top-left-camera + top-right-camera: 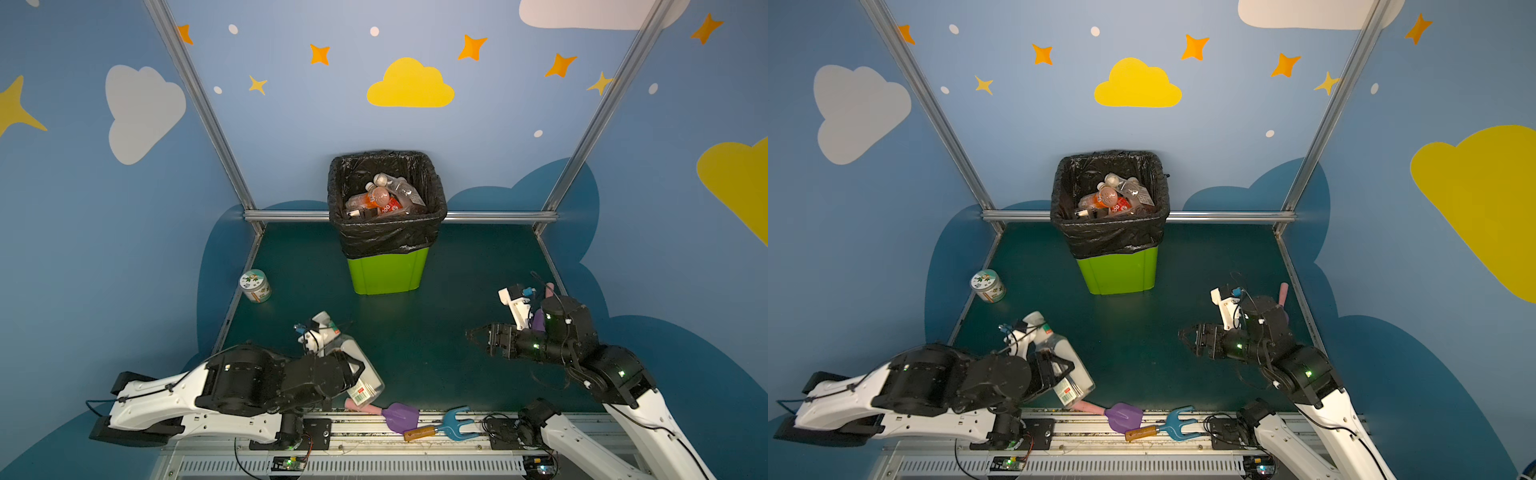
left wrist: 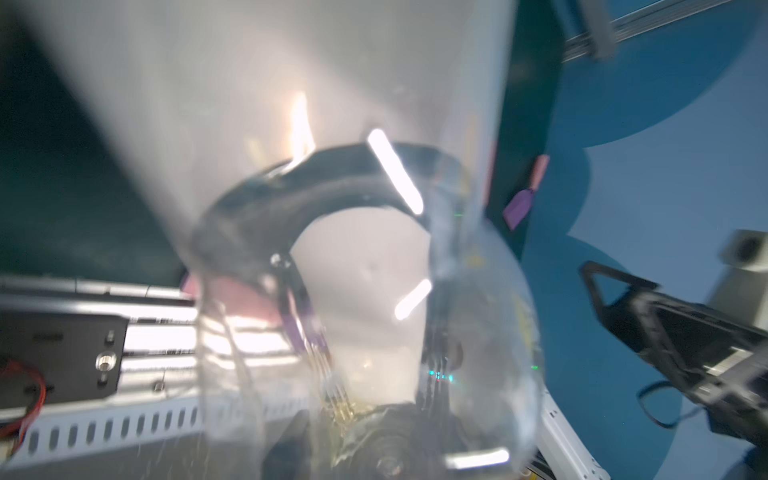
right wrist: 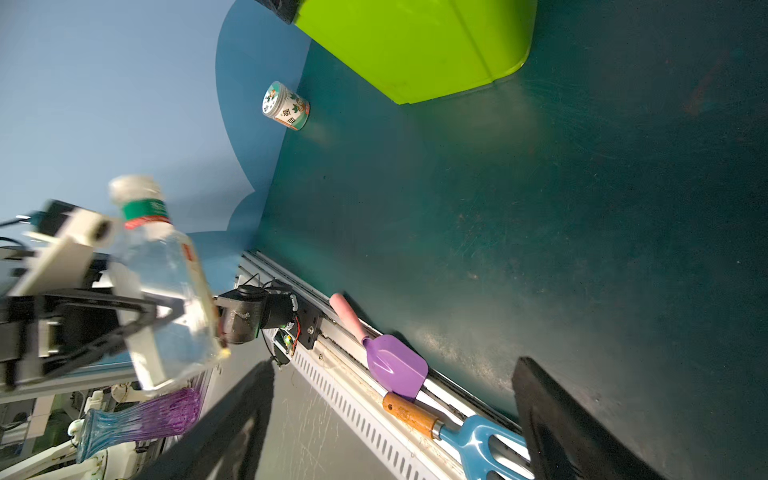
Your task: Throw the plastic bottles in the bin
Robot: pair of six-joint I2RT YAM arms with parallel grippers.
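My left gripper (image 1: 357,370) is shut on a clear plastic bottle (image 1: 348,344) with a white cap and a green and red neck band, held at the front left near the rail. The bottle (image 2: 332,124) fills the left wrist view, blurred, and hides the jaws there. In the right wrist view the same bottle (image 3: 166,257) sits between black triangular fingers (image 3: 137,316). The lime-green bin (image 1: 386,270) with its black bag stands at the back middle with several plastic bottles (image 1: 382,197) inside. My right gripper (image 1: 471,334) hangs open and empty at the front right.
A squat jar (image 1: 255,286) stands by the left wall. A purple shovel (image 1: 400,415) and a blue fork with a wooden handle (image 1: 453,422) lie on the front rail. Another purple shovel with a pink handle (image 1: 550,289) sits behind the right arm.
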